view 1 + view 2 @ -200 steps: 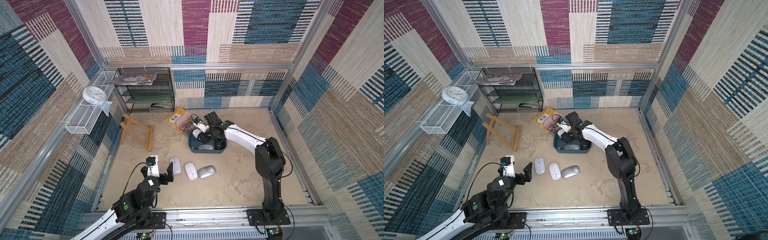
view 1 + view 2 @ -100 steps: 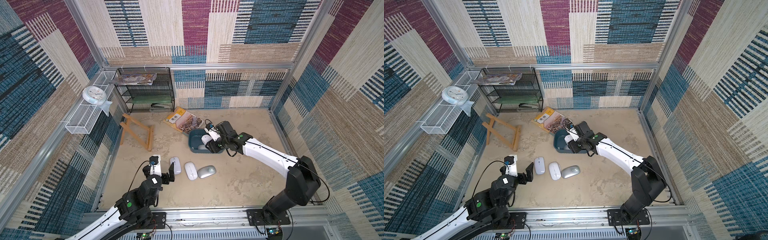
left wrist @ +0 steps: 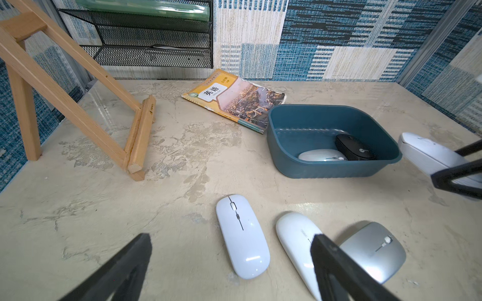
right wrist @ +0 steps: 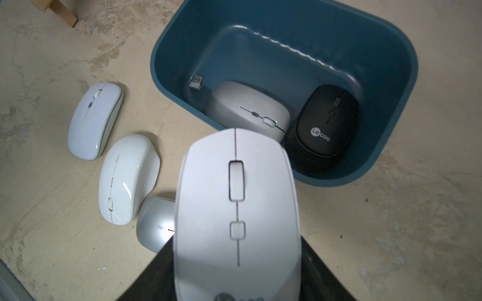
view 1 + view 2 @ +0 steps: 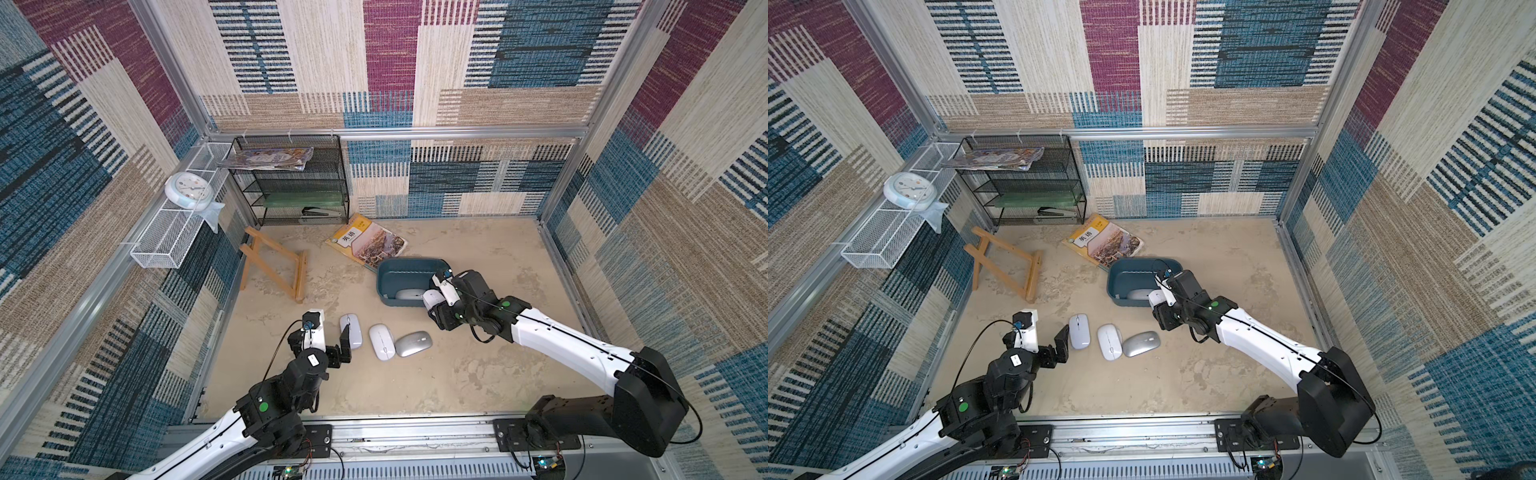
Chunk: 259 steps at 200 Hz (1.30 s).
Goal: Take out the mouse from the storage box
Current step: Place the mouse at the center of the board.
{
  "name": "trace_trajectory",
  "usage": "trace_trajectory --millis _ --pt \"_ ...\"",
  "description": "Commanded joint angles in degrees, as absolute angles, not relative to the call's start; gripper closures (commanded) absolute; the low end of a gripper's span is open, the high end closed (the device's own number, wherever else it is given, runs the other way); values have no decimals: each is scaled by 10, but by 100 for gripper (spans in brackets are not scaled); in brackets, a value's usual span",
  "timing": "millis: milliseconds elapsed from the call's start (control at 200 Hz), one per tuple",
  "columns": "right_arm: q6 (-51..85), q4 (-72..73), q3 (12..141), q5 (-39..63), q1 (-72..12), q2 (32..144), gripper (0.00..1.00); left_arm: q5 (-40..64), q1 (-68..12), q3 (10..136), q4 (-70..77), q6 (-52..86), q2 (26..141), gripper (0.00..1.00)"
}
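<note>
Okay, your right gripper (image 5: 435,306) pinches the white mouse (image 4: 237,208), lifted by the storage box (image 3: 331,170) rim. Move it clear, then lower it flat beside the silver mouse (image 5: 413,344) w/o nudging it. Left gripper (image 5: 331,332): jaws spread, empty.

The black mouse (image 4: 327,122) reads "Lecoo"; the book (image 3: 234,100) shows 英语, perhaps "English".
</note>
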<state>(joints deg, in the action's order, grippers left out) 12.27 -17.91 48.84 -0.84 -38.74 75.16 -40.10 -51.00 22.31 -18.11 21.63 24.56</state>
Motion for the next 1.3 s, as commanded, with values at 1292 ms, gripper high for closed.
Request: trace_trajectory --millis 1292 --pt "300 -108 370 -71 -387 790 45 -403 -508 222 -145 212 285 1"
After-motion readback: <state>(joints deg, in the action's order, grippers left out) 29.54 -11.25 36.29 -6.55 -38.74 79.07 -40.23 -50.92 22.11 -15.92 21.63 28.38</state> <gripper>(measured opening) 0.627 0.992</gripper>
